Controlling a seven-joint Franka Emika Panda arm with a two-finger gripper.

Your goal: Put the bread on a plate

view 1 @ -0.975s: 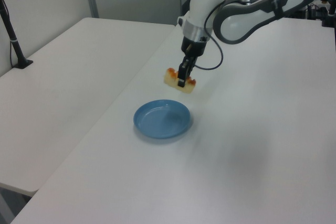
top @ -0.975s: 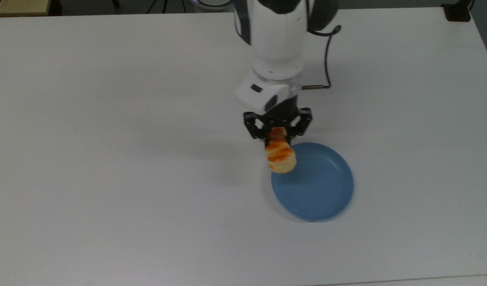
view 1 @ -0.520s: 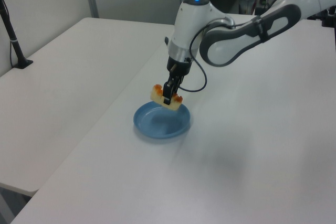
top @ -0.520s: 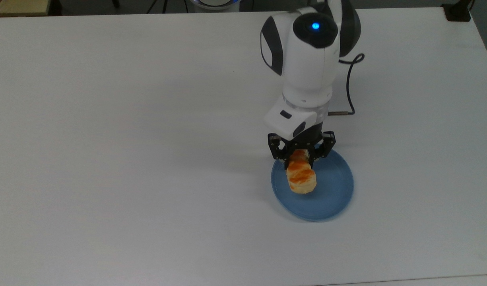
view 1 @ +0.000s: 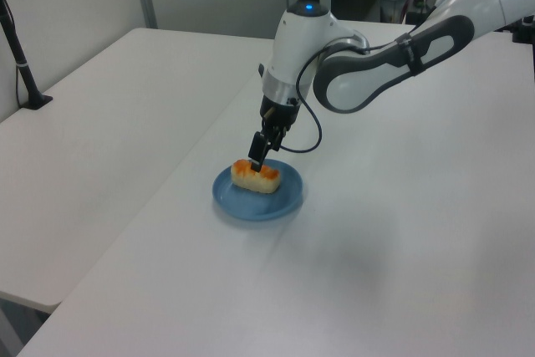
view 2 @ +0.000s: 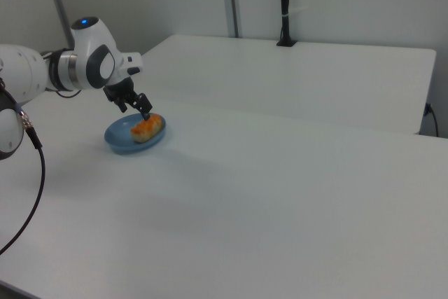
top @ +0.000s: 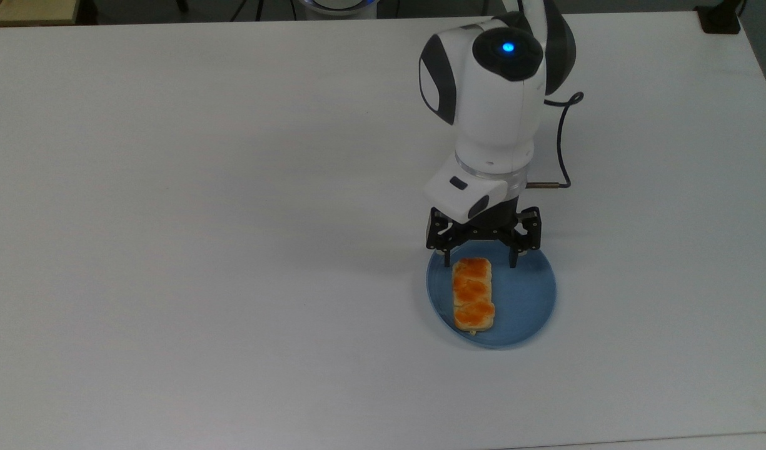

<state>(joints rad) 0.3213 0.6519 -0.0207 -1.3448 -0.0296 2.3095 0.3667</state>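
Top view: I log the oblong pale-yellow bun with orange-brown glazed lobes (top: 473, 294) lying flat in the round light-blue plastic plate (top: 526, 294), on its left half, white table (top: 232, 219). Black two-finger gripper (top: 480, 262) at the bun's far end, fingers (top: 447, 253) released, straddling it.
Left view: bun (view 1: 256, 176) in plate (view 1: 251, 205), gripper (view 1: 256, 160) over it.
Right view: bun (view 2: 147, 127) in plate (view 2: 120, 138).

A broad white surface (top: 232, 219) fills the scene, and a second white surface (view 1: 100, 123) stands beside it, parted by a narrow seam. A black post (view 2: 283, 5) rises from a clamp at the far edge in the right view. The same black post (view 1: 18, 56) stands at the left view's left. Grey wall panels (view 2: 336, 1) stand behind.
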